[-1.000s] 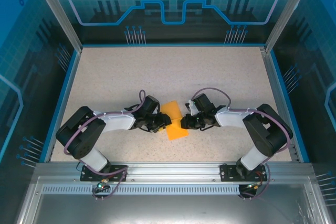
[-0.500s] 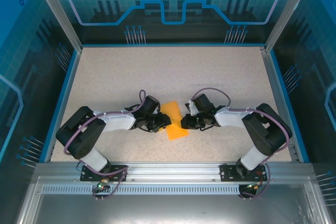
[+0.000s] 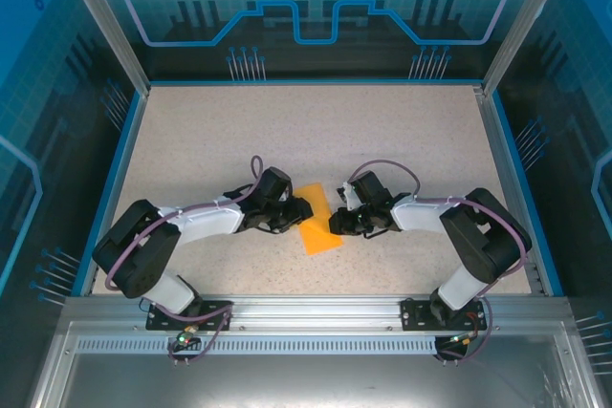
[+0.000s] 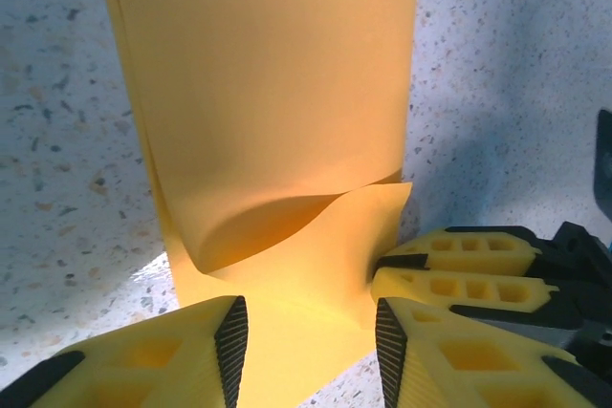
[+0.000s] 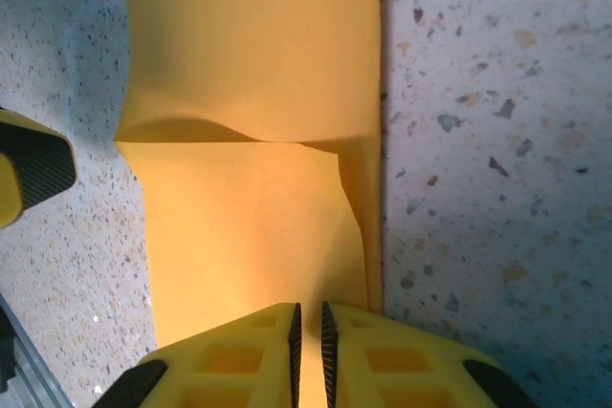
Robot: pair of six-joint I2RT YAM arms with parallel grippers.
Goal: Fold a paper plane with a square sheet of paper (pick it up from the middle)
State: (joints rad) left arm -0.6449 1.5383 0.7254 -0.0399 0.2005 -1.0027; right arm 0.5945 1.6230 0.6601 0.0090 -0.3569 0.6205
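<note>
The right end effector point(image 5: 309, 332) rested, slightly open, on the folded orange paper point(image 3: 318, 221) on the table point(image 3: 287, 131) — the left end effector point(image 4: 311, 336) stood open astride it.

Paper point(image 4: 268, 93) far end off-frame, both wrist cams.

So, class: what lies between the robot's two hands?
The folded orange sheet of paper lies between the left hand and right hand, in the top view.
</note>
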